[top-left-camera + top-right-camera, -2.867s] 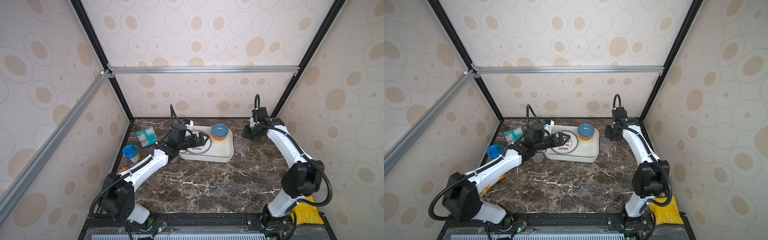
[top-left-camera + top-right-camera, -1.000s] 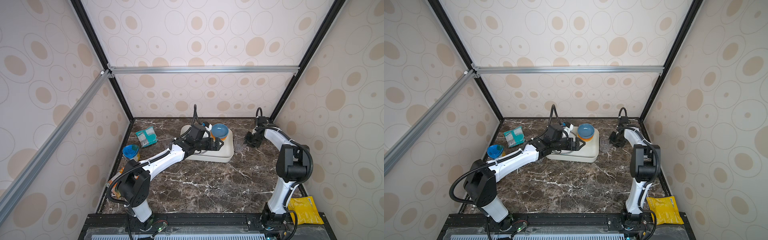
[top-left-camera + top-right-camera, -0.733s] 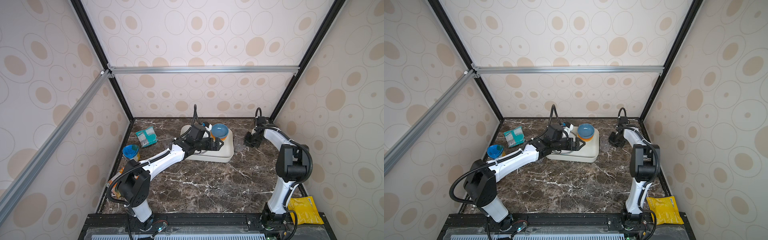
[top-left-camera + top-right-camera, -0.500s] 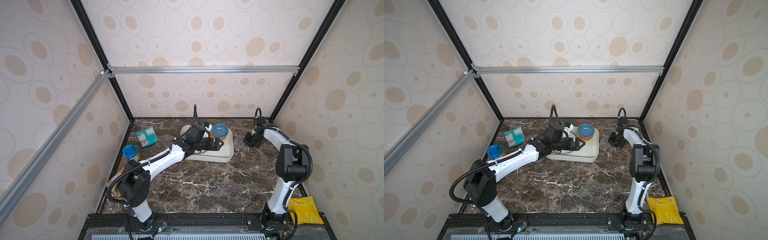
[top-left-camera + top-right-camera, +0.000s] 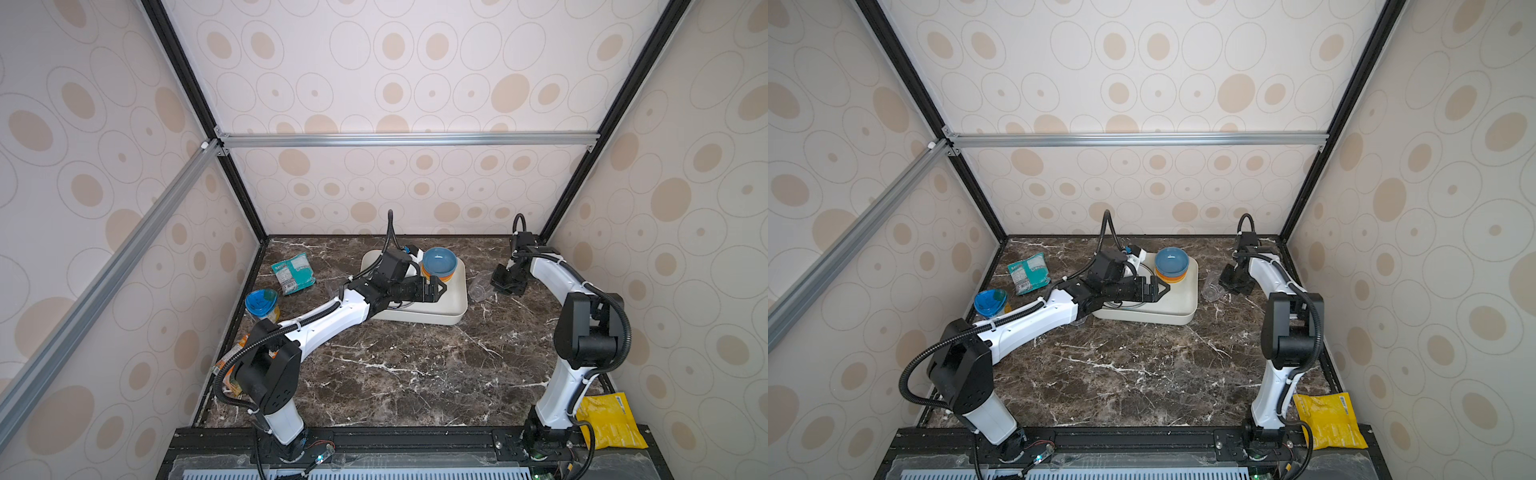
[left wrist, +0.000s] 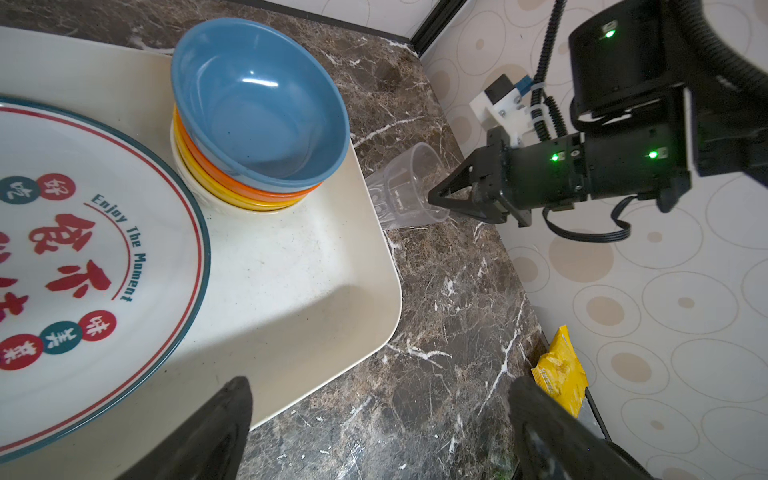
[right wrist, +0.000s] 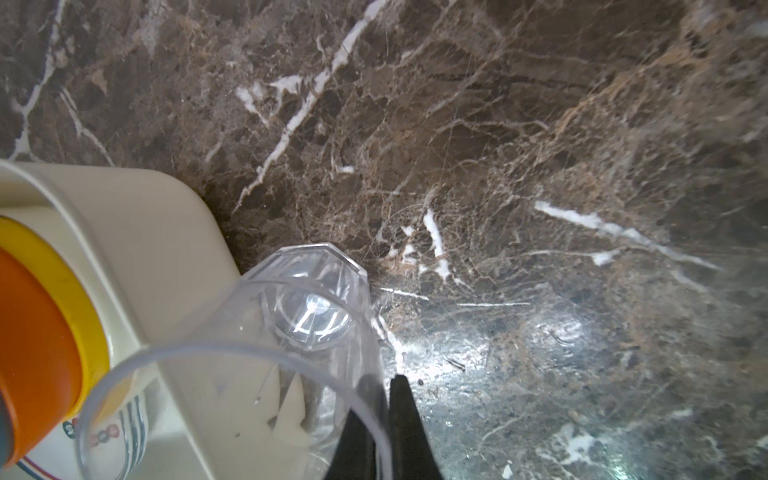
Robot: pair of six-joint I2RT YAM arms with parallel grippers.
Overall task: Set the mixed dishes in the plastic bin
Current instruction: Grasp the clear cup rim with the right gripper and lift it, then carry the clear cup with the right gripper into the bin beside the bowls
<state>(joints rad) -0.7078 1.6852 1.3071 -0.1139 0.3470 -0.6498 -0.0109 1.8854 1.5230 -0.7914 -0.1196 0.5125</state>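
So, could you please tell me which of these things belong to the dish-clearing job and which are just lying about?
Job: plastic bin; plate and stacked bowls already in it; clear cup beside the bin, its rim pinched by the right gripper.
Lying about: teal snack packet, blue-lidded cup, yellow packet.

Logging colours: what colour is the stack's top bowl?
The top bowl is blue, clearest in the left wrist view.

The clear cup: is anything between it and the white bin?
Only the low wall of the plastic bin. The clear cup, rim pinched by the right gripper, is right beside it. Stacked bowls sit just inside there.
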